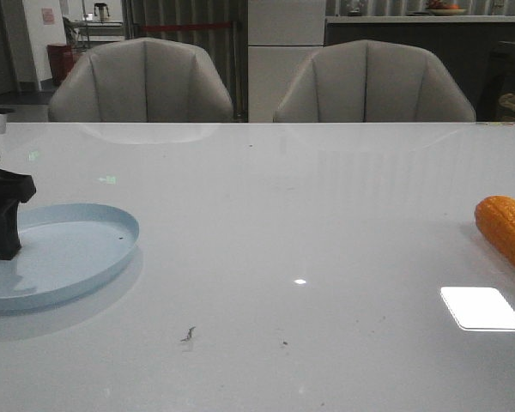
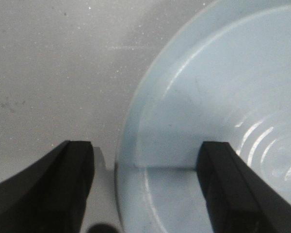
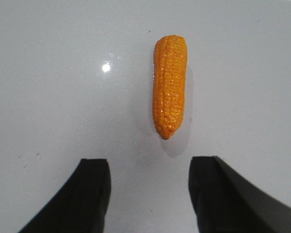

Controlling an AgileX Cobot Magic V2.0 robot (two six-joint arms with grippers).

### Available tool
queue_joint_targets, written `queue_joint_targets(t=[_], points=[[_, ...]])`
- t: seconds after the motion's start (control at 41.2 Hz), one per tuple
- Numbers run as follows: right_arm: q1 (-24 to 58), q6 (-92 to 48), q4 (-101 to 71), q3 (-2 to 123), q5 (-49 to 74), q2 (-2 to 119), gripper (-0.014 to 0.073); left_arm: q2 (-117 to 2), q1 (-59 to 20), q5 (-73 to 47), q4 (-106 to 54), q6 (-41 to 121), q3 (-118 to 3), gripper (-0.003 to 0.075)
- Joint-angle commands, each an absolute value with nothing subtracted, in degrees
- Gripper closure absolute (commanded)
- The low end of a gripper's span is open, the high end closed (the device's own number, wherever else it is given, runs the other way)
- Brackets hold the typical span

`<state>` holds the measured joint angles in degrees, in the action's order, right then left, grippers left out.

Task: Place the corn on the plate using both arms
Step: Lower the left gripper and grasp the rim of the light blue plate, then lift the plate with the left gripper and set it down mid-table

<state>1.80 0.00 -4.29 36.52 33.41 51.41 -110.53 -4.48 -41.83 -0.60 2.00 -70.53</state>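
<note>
Left gripper (image 2: 145, 187): its two black fingers stood spread apart and straddled the plate's rim, one finger (image 2: 63, 179) outside over the table, the other inside over the plate's floor. Nothing was pinched between them yet, and I could not tell whether either finger touched the rim.

Right gripper (image 3: 148, 194): fingers parted and empty, hanging over bare table with the corn just ahead of the gap and roughly in line with it. It did not show in the front view.

Corn (image 3: 169, 85): an orange cob lying flat on the table, one end pointing toward the right gripper, untouched. From the front it sat at the far right edge (image 1: 508, 230), partly cut off by the frame.

Plate (image 1: 112, 249): pale blue, shallow, flat on the table at the far left. It held no food, and the left gripper (image 1: 2, 236) stood over its left part.

Table (image 1: 283, 215): pale and glossy, with a bright window reflection near the right front; two grey chairs (image 1: 142, 81) stood behind it.

Progress: early. Corn and plate were well apart, at opposite sides of the table, and neither was gripped.

Left to do: by my reading, the right arm had to close on the corn and lift it, the left arm had to grip or steady the plate, and the cob then had to be set down inside the rim.
</note>
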Motion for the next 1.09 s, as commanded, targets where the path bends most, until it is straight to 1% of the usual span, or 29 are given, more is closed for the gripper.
queue_joint_targets(t=[0.0,0.121,0.146,0.17,0.34,0.486,0.607,0.802,0.874,0.972,1.069], points=[[1.7,0.0,-4.7,38.4,30.2,51.1,0.0118,-108.2,-4.6,-41.5,-0.7,1.5,-72.0,0.0365],[1.7,0.0,-4.7,38.4,30.2,51.1,0.0118,-108.2,-4.6,-42.5,-0.7,1.5,-72.0,0.0612],[1.7,0.0,-4.7,38.4,30.2,51.1,0.0118,-108.2,-4.6,-42.5,-0.7,1.5,-72.0,0.0631],[1.7,0.0,-4.7,38.4,30.2,51.1,0.0118,-108.2,-4.6,-42.4,-0.7,1.5,-72.0,0.0621],[1.7,0.0,-4.7,38.4,30.1,51.1,0.0118,-108.2,-4.6,-42.8,-0.9,1.5,-73.1,0.0627],[1.7,0.0,-4.7,38.4,30.1,51.1,0.0118,-108.2,-4.6,-46.3,-4.0,1.5,-77.9,0.0627],[1.7,0.0,-4.7,38.4,30.1,51.1,0.0118,-108.2,-4.7,-48.6,-11.1,1.5,-83.1,0.0627],[1.7,0.0,-4.7,38.4,30.1,51.1,0.0118,-108.2,-5.0,-51.5,-29.6,1.5,-88.7,0.0627],[1.7,0.0,-4.7,38.4,30.1,51.1,0.0118,-108.2,-7.2,-51.4,-33.0,1.5,-88.8,0.0627],[1.7,0.0,-4.7,38.4,30.1,51.1,0.0118,-108.2,-12.1,-51.0,-33.0,1.5,-88.8,0.0627],[1.7,0.0,-4.7,38.4,30.1,51.1,0.0118,-108.2,-17.3,-47.8,-32.9,1.5,-88.8,0.0627]])
